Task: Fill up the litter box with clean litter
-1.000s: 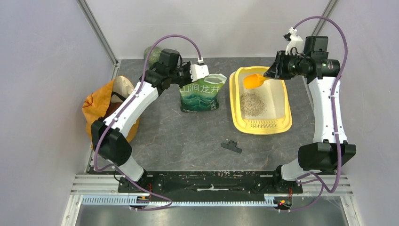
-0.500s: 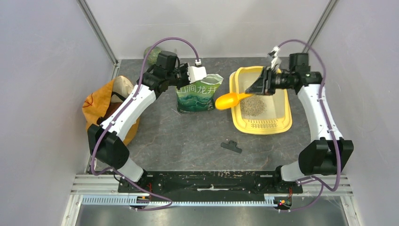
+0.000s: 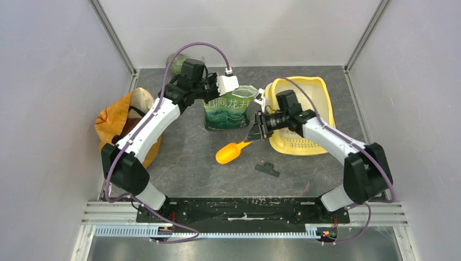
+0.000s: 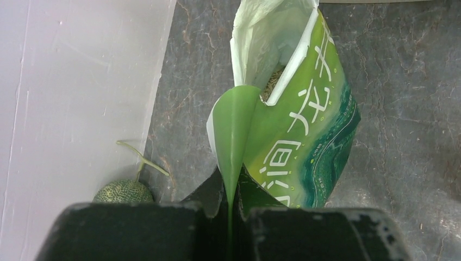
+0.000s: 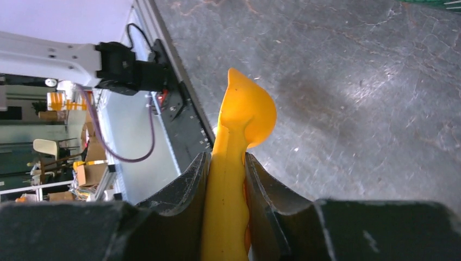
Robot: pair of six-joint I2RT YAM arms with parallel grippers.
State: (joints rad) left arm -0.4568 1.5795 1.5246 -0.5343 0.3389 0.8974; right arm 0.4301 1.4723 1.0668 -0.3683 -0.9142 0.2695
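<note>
Two arms were busy over the bench (image 3: 190, 157). Nearest me lay a small black clip (image 3: 267, 169). Just beyond it was the orange scoop (image 3: 231, 153), its handle pinched between the jaws of the right end effector (image 3: 251, 140), bowl low and, as far as I could see, empty. Further back stood the green pouch (image 3: 228, 111), with the left end effector (image 3: 216, 93) pressed together on a fold of its top edge. The yellow litter box (image 3: 327, 92) sat beside it on the right, and the right arm crossed over most of its basin.

I judged the litter (image 4: 271, 82) to be loose, dry and quick to spill, so it had to ride in the stiff scoop, held level by the handle. The pouch looked soft and likely to slump, so the rim seemed the right place to hold it.

From above I could not see into the pouch. The left wrist view showed its mouth open with granules inside, and a melon (image 4: 122, 191) by the wall. The right wrist view showed the grip on the scoop handle (image 5: 225, 163) up close, though not the bowl's contents.
</note>
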